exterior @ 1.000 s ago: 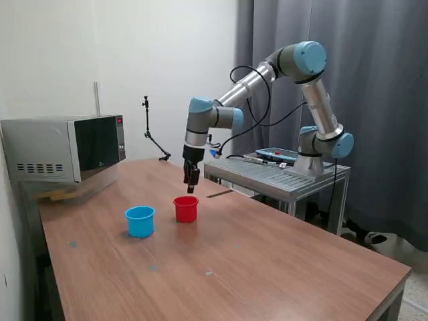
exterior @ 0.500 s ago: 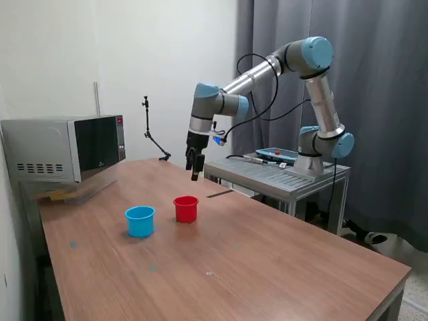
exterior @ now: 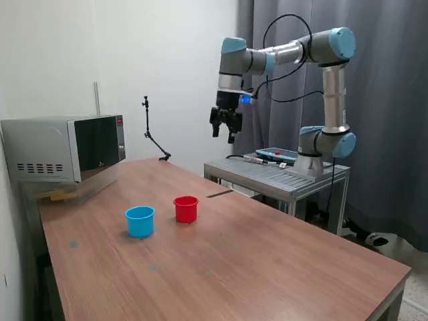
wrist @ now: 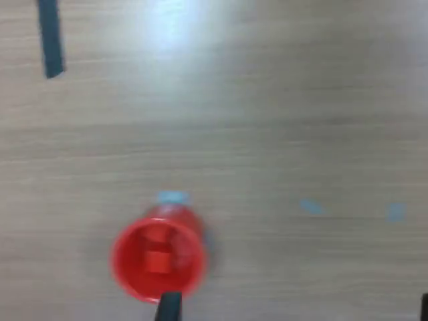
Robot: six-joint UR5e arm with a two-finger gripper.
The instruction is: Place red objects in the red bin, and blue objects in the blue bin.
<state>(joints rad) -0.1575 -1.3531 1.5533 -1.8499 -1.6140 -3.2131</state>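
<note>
No words or numbers can be read here. The microwave (exterior: pixel 63 148) has a small red mark, too tiny to read.

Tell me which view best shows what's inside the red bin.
The wrist view. It looks down into the red bin and shows a blurred red block-like shape on its floor. The exterior view shows the bin only from the side, beside the blue bin, with its contents hidden behind the wall.

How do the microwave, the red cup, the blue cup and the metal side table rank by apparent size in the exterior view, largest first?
1. Metal side table and microwave: similar, and the microwave sits nearer, so unranked.
2. Blue cup and red cup: look alike.
</note>
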